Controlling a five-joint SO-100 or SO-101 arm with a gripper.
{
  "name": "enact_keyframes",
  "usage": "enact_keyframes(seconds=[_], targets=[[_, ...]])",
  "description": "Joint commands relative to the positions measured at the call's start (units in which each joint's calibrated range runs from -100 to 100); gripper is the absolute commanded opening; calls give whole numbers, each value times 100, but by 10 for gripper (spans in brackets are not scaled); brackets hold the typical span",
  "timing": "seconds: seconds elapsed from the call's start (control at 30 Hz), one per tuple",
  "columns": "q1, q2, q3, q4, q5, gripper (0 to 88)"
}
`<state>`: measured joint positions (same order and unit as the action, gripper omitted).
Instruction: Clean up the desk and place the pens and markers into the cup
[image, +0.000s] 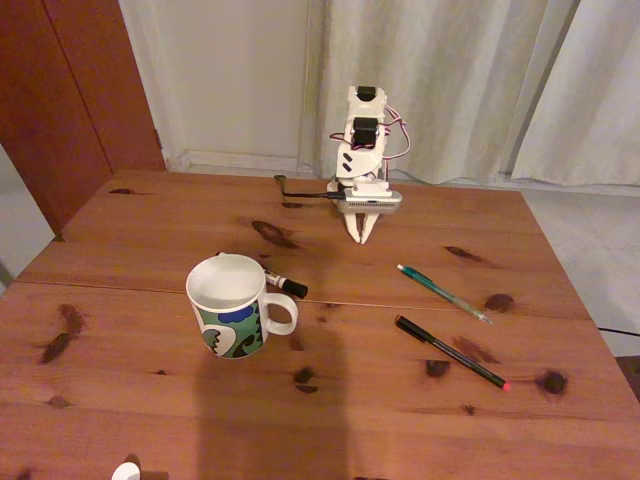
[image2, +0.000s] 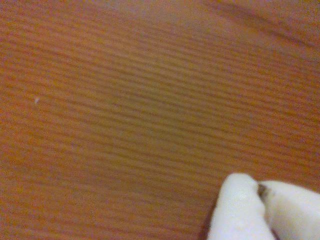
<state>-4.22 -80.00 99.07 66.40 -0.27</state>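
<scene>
White claw (image: 361, 236) is hanging pinched together, gripping nothing, at your counter's (image: 150, 420) far side; your cup (image: 229, 303) is waiting upright, marker (image: 284, 283) lying behind it, both pens (image: 444, 293) lying apart.

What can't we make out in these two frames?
- Marker: fixed view, most of its body hidden behind the cup.
- White object: fixed view, cut off by the bottom edge, unidentifiable.
- Gripper: wrist view, blurred and cropped at the bottom; jaws look closed.
</scene>
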Motion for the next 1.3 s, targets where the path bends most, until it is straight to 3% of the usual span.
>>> enact_keyframes(seconds=[0.0,1.27], targets=[[-33,36,93,117,43,9],[16,36,93,91,27,8]])
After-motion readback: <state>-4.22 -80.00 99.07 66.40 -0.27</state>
